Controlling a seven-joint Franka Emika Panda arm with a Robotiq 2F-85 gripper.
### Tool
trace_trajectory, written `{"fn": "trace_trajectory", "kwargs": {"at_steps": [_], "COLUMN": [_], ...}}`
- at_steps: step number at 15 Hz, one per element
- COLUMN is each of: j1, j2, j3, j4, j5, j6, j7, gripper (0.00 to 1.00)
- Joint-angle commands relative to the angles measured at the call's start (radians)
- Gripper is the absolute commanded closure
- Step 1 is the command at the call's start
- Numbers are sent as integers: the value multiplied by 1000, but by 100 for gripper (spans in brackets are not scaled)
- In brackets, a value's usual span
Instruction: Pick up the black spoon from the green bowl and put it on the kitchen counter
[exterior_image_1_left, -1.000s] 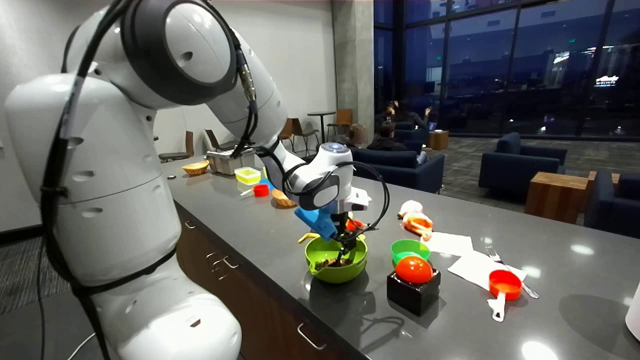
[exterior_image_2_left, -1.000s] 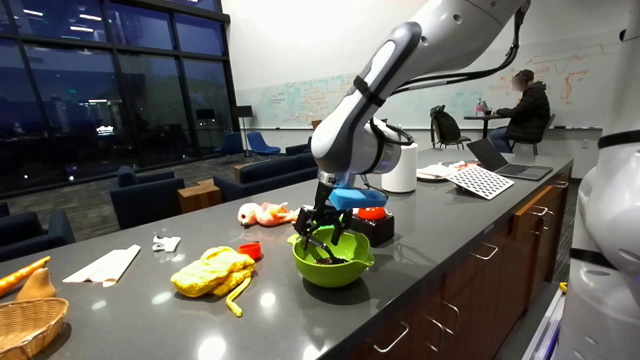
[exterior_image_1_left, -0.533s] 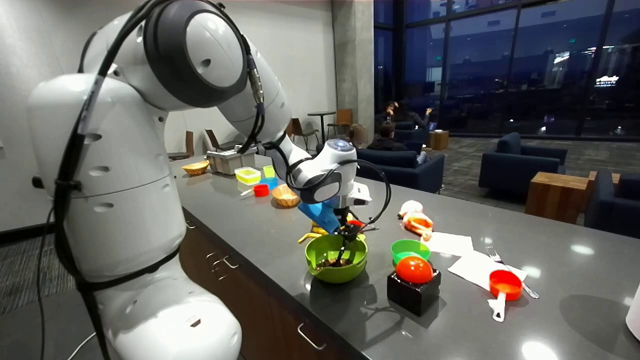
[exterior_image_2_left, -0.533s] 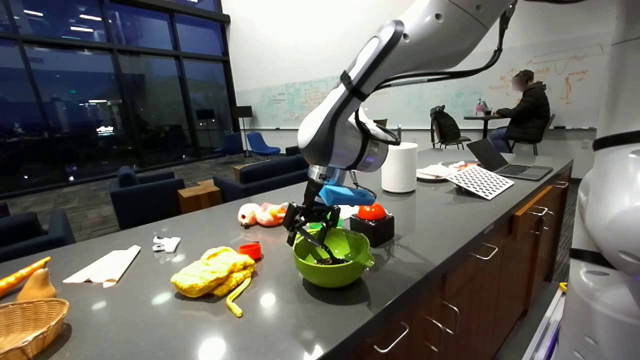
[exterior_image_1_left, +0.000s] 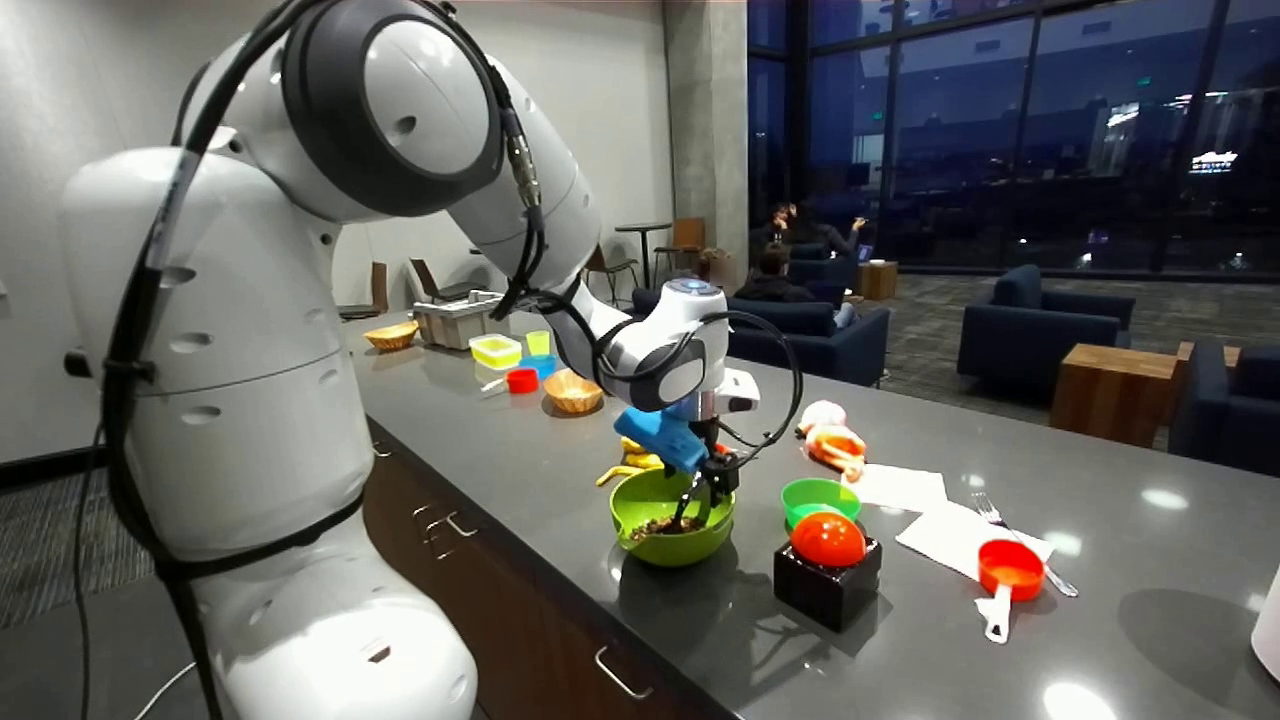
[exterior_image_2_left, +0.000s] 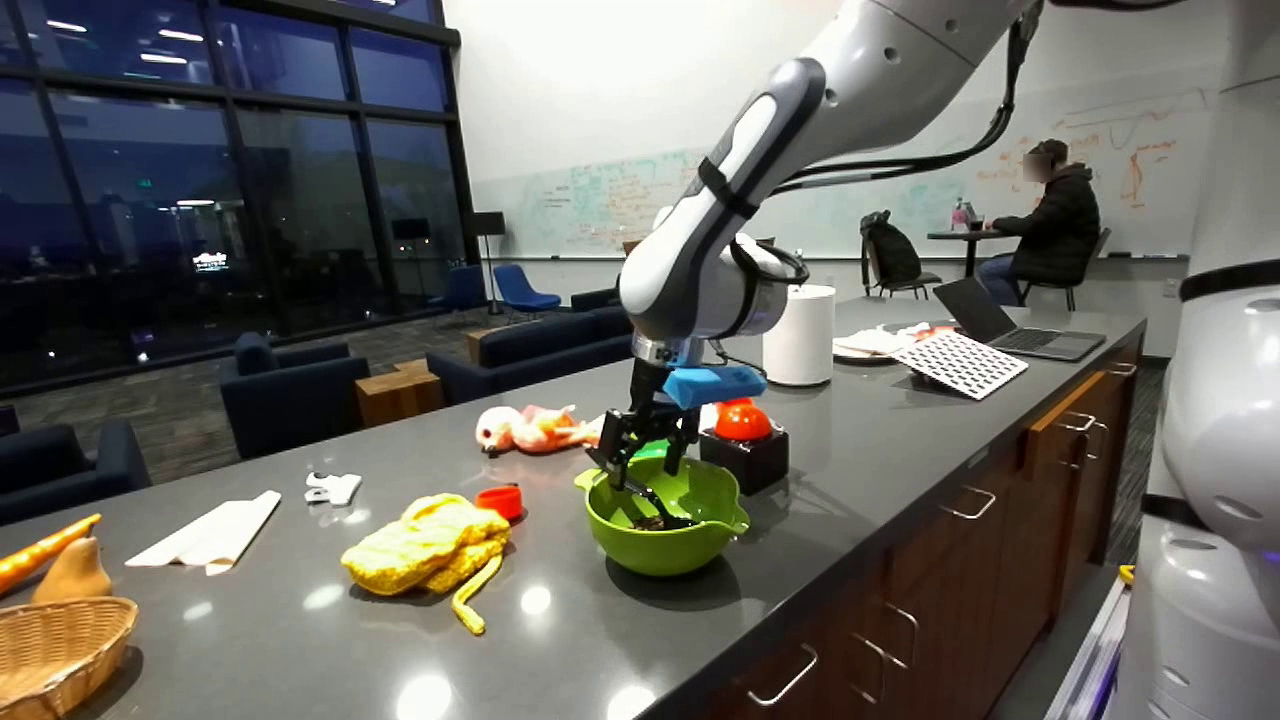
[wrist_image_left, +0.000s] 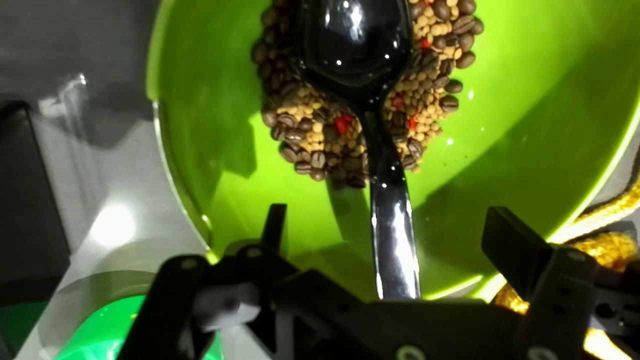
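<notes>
The black spoon (wrist_image_left: 387, 175) lies in the green bowl (wrist_image_left: 530, 90), its head on coffee beans and small grains and its handle slanting up toward the rim. My gripper (wrist_image_left: 387, 215) is open above the bowl. In the wrist view the spoon handle runs between the two fingers and touches neither. The handle's end is hidden behind the gripper body. Both exterior views show my gripper (exterior_image_1_left: 708, 488) (exterior_image_2_left: 645, 468) over the bowl (exterior_image_1_left: 675, 552) (exterior_image_2_left: 655, 550), and the spoon (exterior_image_2_left: 652, 500) leaning inside. The bowl stands on the dark grey kitchen counter (exterior_image_2_left: 300, 660).
A black square holder (exterior_image_1_left: 828, 590) with a red ball and a smaller green dish (exterior_image_1_left: 800, 497) stand close to the bowl. A yellow knitted thing (exterior_image_2_left: 430, 545) and a red cup (exterior_image_2_left: 500, 502) lie on another side. A pink-orange toy (exterior_image_2_left: 535, 430) lies behind.
Since half a second ago my gripper has moved right in both exterior views, over the bowl. Its fingers stay open. The spoon and the bowl have not visibly moved.
</notes>
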Motion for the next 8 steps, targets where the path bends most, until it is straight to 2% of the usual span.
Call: {"fn": "trace_trajectory", "kwargs": {"at_steps": [1, 8], "j1": [-16, -25], "j2": [-27, 17], "j3": [-4, -4], "j4": [-13, -1], "j5": [19, 114], "j6": [-59, -91], "j7": [-18, -65], "gripper": [0, 0]}}
